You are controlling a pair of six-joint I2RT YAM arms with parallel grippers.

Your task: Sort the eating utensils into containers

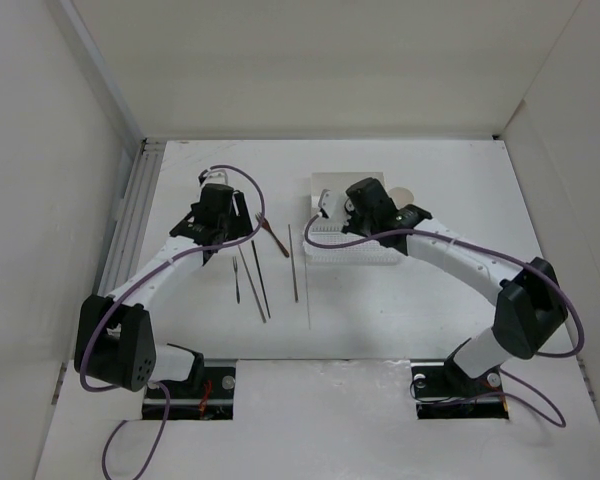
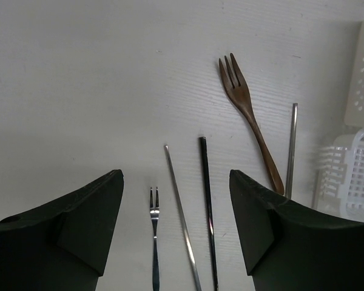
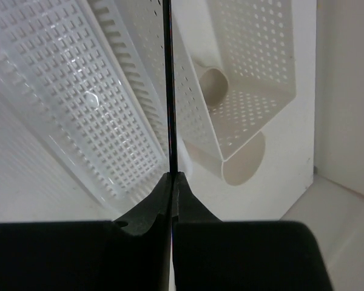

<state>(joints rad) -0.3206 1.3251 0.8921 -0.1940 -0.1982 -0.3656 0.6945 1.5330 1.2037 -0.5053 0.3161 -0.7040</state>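
Your right gripper (image 3: 172, 179) clenches a dark chopstick (image 3: 168, 85), basket (image 3: 79, 103) at frame left; your left gripper (image 2: 176, 179) stands released.

Two robot arms reached out over a white table (image 1: 400, 300). The left gripper (image 1: 218, 245) hung close to some thin things that lay on the table. There was a small fork (image 1: 236, 278) and two long chopsticks (image 1: 261, 278) side by side. A brown fork (image 1: 273, 233) lay a bit farther back. To the right lay a dark chopstick (image 1: 294, 262) and a very thin silvery one (image 1: 307, 295). The right gripper (image 1: 335, 210) was over a white basket (image 1: 365, 252). Behind the basket stood a white box (image 1: 330, 185), with a small cream cup (image 1: 406, 192) just beside it.
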